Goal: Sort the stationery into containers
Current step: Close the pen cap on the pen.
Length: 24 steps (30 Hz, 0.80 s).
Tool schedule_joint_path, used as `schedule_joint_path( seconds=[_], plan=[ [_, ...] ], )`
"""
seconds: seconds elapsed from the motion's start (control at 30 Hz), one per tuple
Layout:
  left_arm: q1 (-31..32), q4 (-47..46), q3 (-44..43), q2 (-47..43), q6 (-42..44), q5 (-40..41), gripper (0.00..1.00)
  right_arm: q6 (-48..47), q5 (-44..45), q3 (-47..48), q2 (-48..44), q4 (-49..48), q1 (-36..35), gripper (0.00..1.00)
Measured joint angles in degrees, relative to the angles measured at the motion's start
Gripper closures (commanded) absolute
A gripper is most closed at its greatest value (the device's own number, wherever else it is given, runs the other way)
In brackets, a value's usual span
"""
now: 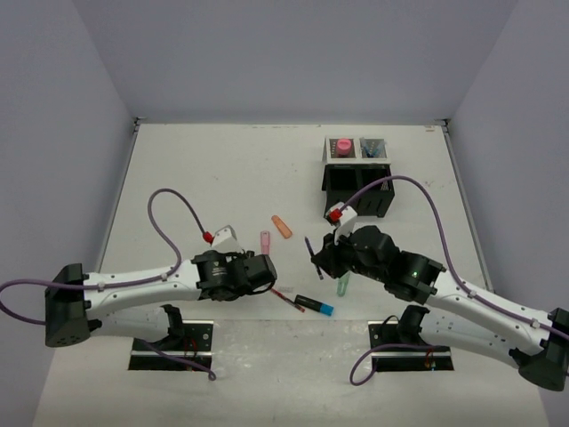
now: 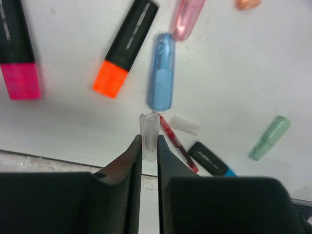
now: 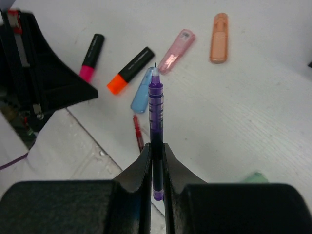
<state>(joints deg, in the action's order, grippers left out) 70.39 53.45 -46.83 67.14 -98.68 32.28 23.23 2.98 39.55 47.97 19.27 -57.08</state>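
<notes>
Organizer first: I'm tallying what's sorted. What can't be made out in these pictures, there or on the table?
Organizer front compartments, top view: dark, crossed by a purple cable; contents unreadable.
Its back right compartment: items too small to name.
Pink highlighter, left wrist view: cut off by the top edge.
Mint highlighter, right wrist view: blurred, half behind the right gripper.

Cut by top edge: pink highlighter (image 2: 18, 58), peach highlighter (image 2: 248, 3). Mostly hidden, blurred: mint highlighter (image 3: 257, 177). Blurred: blue highlighter (image 2: 161, 72).
</notes>
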Motion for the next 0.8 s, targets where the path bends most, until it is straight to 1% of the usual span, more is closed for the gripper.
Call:
schedule_joint_path(
  seconds=[0.1,0.2,0.3,0.37,0.47,0.57,0.67,0.8],
  plan=[
    [-0.26,0.46,-3.82,-5.01,5.6,5.45,1.0,1.72,-8.02,-4.1,0.53,-10.24,0.0,1.0],
    [-0.44,-1.7,-8.16,-8.93,14.49,10.97,1.0,4.9,-14.34,-7.12,3.61,-19.5,-0.06,1.0],
    [-0.52,-5.83,-11.08,-11.5,24.46,15.04,1.0,8.15,-17.54,-8.89,7.43,-29.35,-0.27,1.0],
    [-0.52,-9.33,-12.67,-12.68,31.8,16.85,1.0,9.53,-17.95,-9.06,9.08,-33.7,-0.7,1.0],
    [-0.52,-14.56,-14.26,-14.04,40.86,18.01,1.0,10.43,-17.55,-8.22,10.52,-37.96,-2.46,1.0],
    [-0.52,-19.96,-14.31,-15.68,48.76,17.97,1.0,10.4,-16.75,-5.7,12.23,-39.65,-4.25,1.0],
    [-0.52,-24.1,-14.21,-16.97,54.24,17.2,1.0,10.2,-15.26,-3.44,13.7,-41.08,-4.9,1.0],
    [-0.52,-27.75,-14.12,-18.22,58.97,15.39,1.0,9.95,-13.21,-3.01,13.88,-41.65,-4.9,1.0]
  ],
)
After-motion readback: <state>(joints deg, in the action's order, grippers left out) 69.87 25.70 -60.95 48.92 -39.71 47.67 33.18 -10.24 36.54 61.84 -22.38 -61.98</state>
